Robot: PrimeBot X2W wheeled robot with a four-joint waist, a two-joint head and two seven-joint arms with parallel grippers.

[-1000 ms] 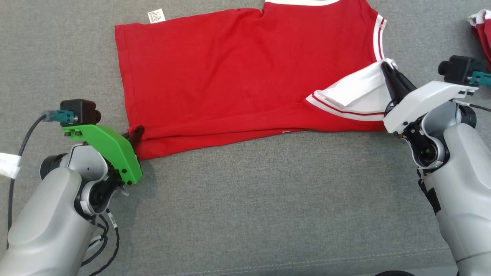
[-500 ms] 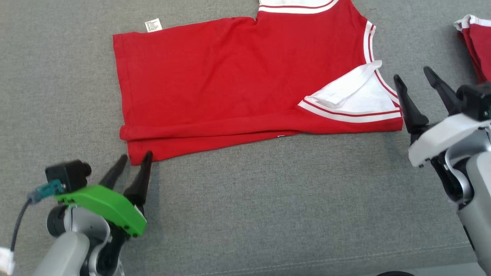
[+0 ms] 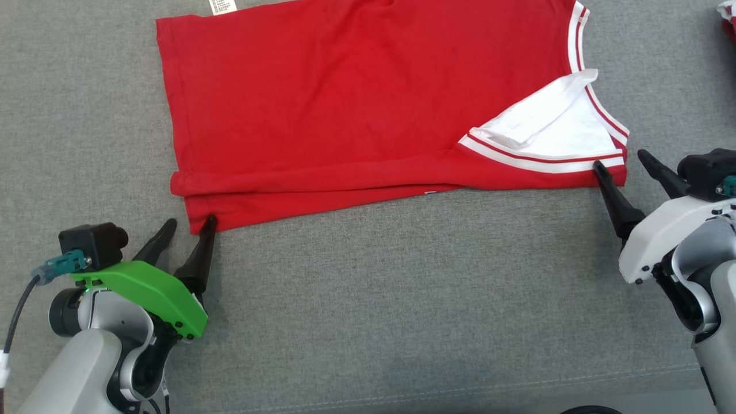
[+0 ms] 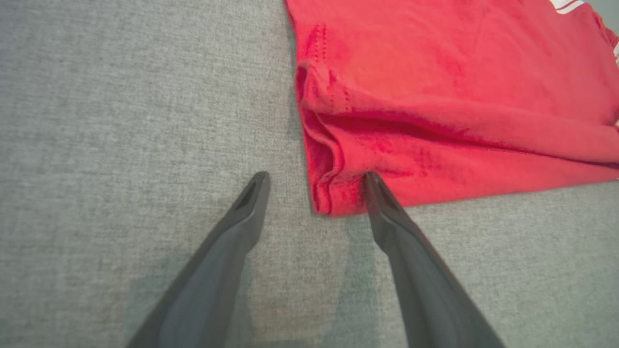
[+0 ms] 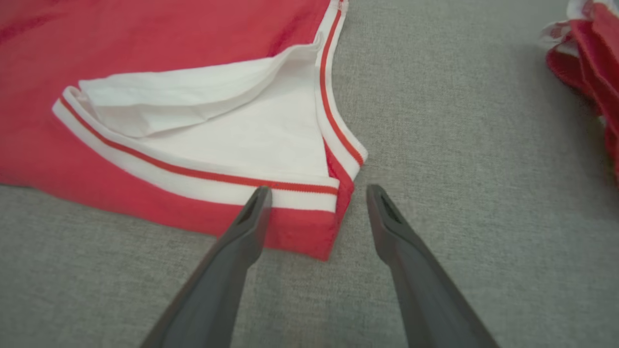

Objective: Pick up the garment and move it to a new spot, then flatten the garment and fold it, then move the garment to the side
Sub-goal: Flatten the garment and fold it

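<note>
A red garment [image 3: 356, 109] with white striped trim lies spread on the grey cloth surface, its near edge folded over and a white inner flap [image 3: 546, 129] showing at the right. My left gripper [image 3: 190, 223] stands open at the garment's near left corner [image 4: 329, 198], one finger tip touching the hem. At the near right corner [image 5: 314, 232] my right gripper [image 3: 621, 160] is open too, its jaws straddling the red corner with nothing gripped.
Another red and white garment [image 5: 590, 63] lies bunched at the far right, also seen as a red scrap [image 3: 729, 17] at the head view's edge. Bare grey cloth [image 3: 391, 299] stretches in front of the garment. A white label [image 3: 223, 6] sticks out at its far left.
Both grippers were shut on the garment a second ago, the left at its near left corner and the right at the tip of the white flap; they have let go, opened wide and drawn back a little. The head camera has shifted too.
</note>
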